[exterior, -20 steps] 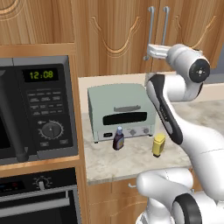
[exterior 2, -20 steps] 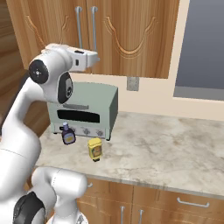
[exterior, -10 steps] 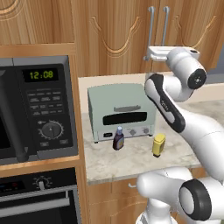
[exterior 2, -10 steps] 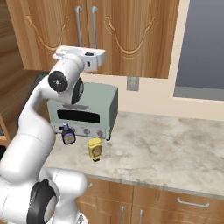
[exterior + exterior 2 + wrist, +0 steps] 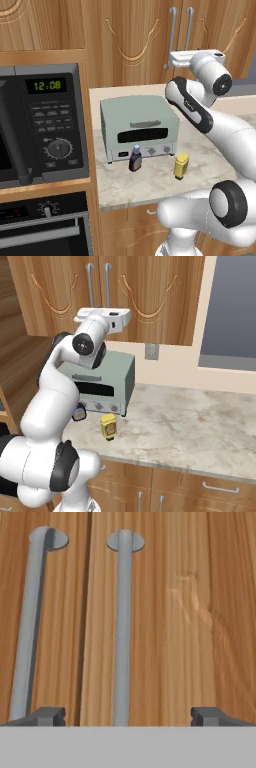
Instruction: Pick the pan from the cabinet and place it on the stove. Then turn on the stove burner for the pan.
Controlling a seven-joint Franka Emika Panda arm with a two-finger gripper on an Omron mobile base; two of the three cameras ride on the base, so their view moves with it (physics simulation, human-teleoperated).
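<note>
Gripper (image 5: 128, 716): jaws spread wide, holding nothing; raised to the cabinet (image 5: 190, 612) doors and facing them squarely, close to the wood. In the hand view the right-hand door handle (image 5: 121, 627) stands between the two fingertips (image 5: 47, 716), left of centre; the other handle (image 5: 27, 627) runs down to the left tip.

Cabinet: brown wood, arch-carved doors, both shut; two vertical silver bar handles side by side at the door seam. The gripper (image 5: 116, 315) sits in front of the handles' lower ends in the right base view.

Pan: cannot tell where it lies.

Counter (image 5: 200, 426): marbled, below the cabinet. Bears a pale green toaster oven (image 5: 139, 127), a small dark bottle (image 5: 135, 159) and a yellow jar (image 5: 181, 165) in front of it.

Microwave (image 5: 42, 125): black, left of the counter.
</note>
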